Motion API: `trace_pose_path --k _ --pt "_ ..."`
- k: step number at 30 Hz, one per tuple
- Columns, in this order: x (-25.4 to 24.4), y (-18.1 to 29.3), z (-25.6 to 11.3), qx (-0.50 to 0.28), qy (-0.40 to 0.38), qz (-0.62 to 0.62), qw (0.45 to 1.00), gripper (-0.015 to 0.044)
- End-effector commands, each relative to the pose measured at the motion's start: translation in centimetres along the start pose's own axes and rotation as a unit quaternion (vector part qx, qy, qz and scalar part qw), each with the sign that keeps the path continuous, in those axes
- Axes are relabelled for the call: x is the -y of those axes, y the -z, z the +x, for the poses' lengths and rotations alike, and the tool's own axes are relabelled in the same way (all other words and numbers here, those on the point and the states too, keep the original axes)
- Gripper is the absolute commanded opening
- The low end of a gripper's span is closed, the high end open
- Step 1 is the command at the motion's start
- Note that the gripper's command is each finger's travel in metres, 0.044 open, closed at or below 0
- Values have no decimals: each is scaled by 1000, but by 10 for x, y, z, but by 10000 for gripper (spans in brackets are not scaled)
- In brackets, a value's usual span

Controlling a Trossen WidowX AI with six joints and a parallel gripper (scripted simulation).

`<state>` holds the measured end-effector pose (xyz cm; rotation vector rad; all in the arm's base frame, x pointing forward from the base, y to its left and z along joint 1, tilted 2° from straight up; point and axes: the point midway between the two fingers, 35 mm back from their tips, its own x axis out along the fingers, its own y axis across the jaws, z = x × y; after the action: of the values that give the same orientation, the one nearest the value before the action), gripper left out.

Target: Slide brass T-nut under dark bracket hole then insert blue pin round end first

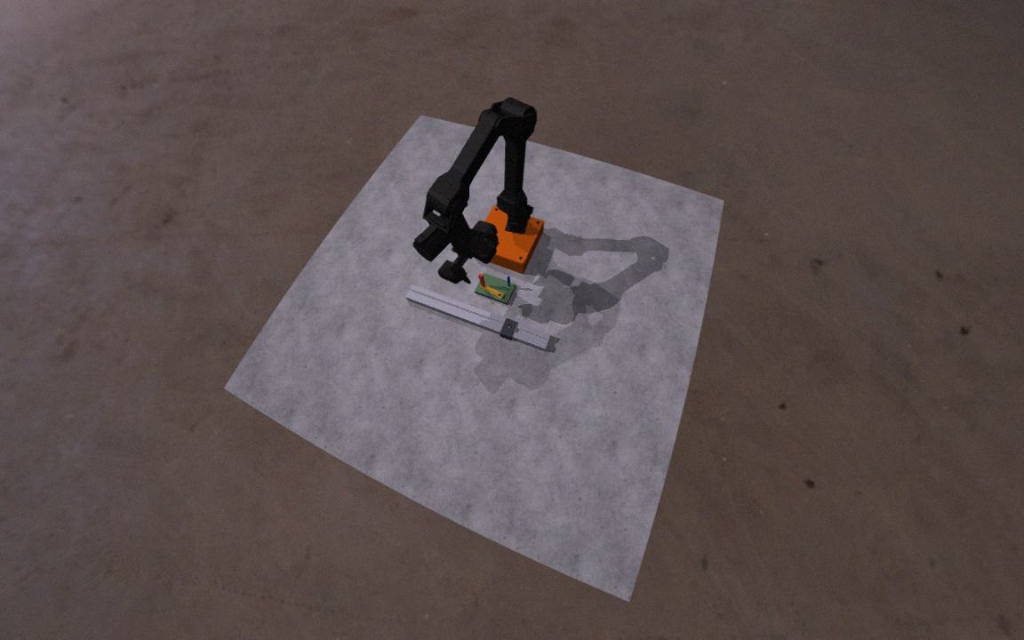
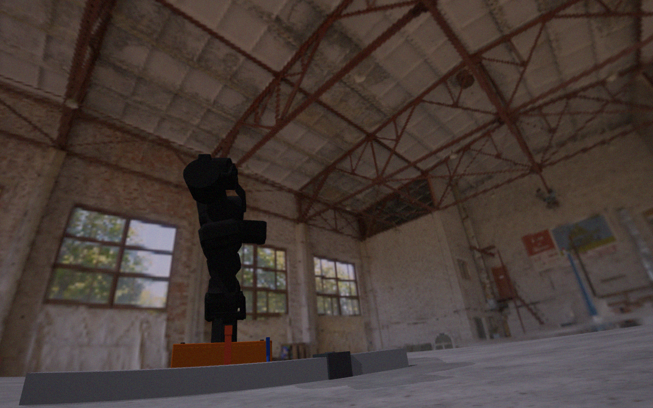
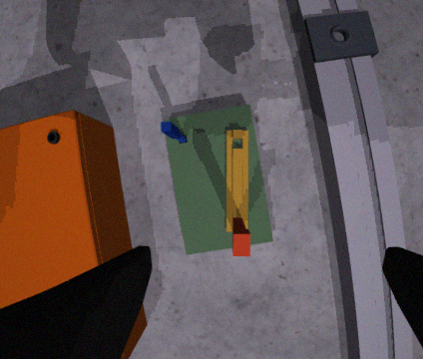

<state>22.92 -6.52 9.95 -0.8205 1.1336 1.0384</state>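
The brass T-nut [image 3: 237, 186] [image 1: 493, 292] lies on the green tray [image 3: 197, 219] [image 1: 498, 283]. Its orange handle [image 3: 241, 244] [image 1: 481, 279] [image 2: 228, 347] sticks up from one end. The blue pin [image 3: 173, 132] [image 1: 508, 282] [image 2: 268, 349] stands upright at a tray corner. The aluminum rail [image 3: 348, 184] [image 1: 452, 307] [image 2: 166, 380] lies beside the tray, its slot upward. The dark bracket [image 3: 321, 47] [image 1: 508, 328] [image 2: 339, 366] straddles it, its hole visible from above. My gripper [image 3: 267, 259] is wide open and empty, high above the tray area. In the wrist view the handle shows between and ahead of the fingertips.
The orange base block [image 3: 37, 199] [image 1: 509, 248] [image 2: 202, 355] stands close to the tray, on the side away from the rail. The pale mat [image 1: 388, 397] lies under everything. The arm's shadow falls across part of the rail and the mat near the bracket.
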Motion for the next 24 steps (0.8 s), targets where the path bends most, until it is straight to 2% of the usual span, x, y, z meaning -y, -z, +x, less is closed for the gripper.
trace_pose_path --k 1,24 --pt "-4 5 28 3 -8 3 1000 440" --pt "-7 12 59 3 -9 3 1000 440"
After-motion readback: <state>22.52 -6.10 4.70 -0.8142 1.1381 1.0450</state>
